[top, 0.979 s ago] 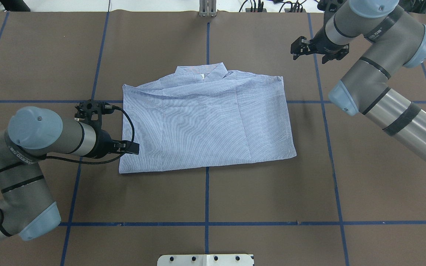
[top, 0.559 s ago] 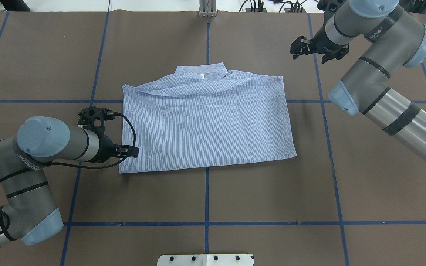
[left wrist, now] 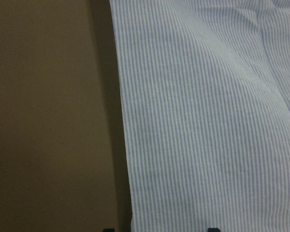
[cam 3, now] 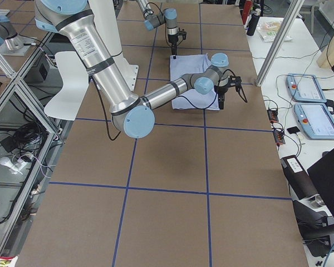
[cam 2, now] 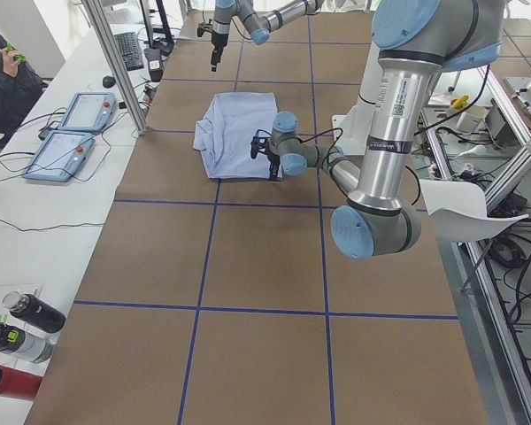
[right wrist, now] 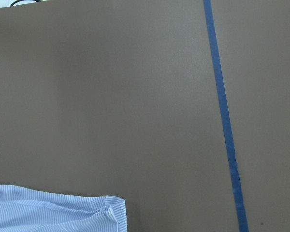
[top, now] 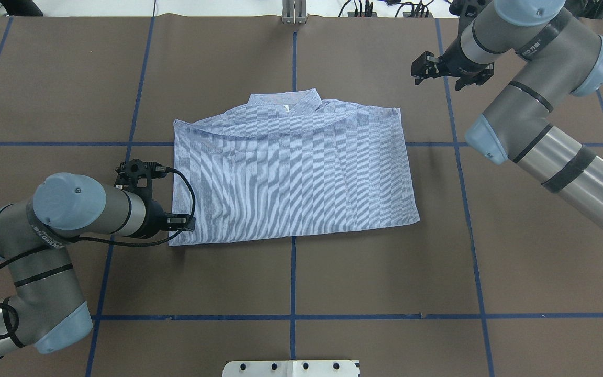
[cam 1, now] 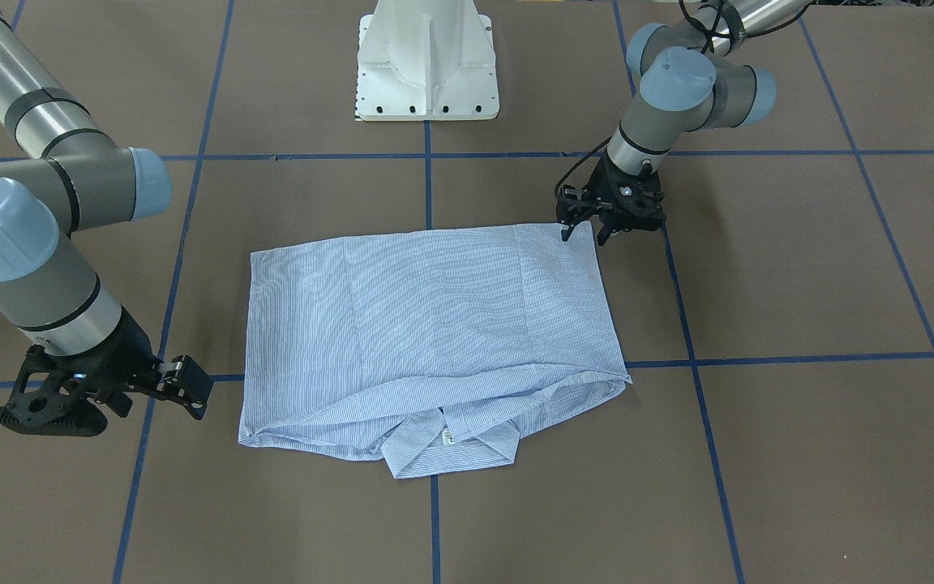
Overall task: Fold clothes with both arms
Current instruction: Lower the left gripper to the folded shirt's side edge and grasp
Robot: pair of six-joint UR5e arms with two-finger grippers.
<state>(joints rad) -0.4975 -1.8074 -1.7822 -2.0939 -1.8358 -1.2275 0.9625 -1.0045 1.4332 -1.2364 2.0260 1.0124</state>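
The white pedestal base (top: 291,368) stands on the robot's side of the shirt (top: 291,178), well apart from its near hem. The shirt lies folded into a broad, flat rectangle on the brown table (top: 385,272), back side up, its fine blue-and-white stripes running from hem to collar.

At the shirt's near corner on the robot's left, the left gripper (cam 1: 584,235) points down at the cloth. Its jaws are spread. In the front-facing view one fingertip (cam 1: 566,235) is over the fabric and the other just outside the shirt's side edge. The wrist view agrees: two dark tips at the bottom of the picture, with the shirt's edge between them. The jaws grip nothing. Whether the tips touch the cloth cannot be told. A black cable (top: 189,196) loops from the wrist over the shirt's left edge.

Farther on, the collar (top: 286,107) sticks out past the shirt's far edge, and a small white neck label (cam 1: 448,438) shows in it.

Beyond the shirt's far right corner, and well apart from it, is the right gripper (top: 417,72). Its jaws stand apart and hold nothing. Its wrist camera catches only that corner of the shirt and a strip of blue tape (right wrist: 224,125).
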